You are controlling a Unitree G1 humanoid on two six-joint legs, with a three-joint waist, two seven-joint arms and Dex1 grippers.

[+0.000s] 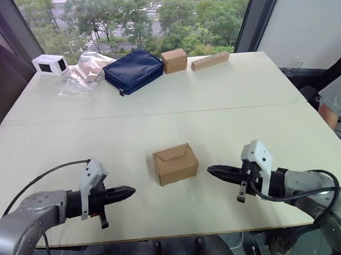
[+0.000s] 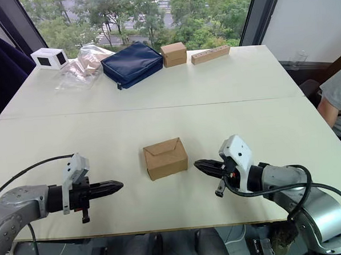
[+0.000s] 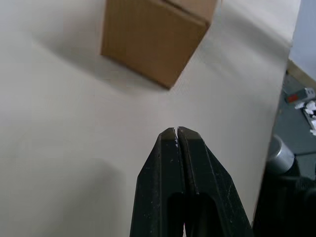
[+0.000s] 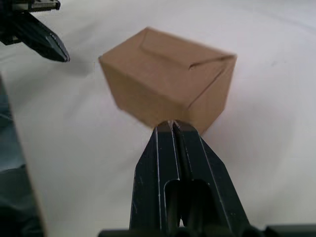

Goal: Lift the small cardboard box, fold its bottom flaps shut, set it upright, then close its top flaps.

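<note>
open table [image 1: 102,142] around small cardboard box [image 1: 176,164]

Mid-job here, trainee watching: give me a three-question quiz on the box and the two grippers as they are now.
1. True or false: the left gripper is clamped on the box.
2. The top flaps are: A) standing open, B) folded shut, C) torn off?
3. Where does the box sit relative to the right gripper and the left one?

Key:
1. False; its fingers are shut, clear of the box.
2. B.
3. Upright on the table, between them, touched by neither.
</note>
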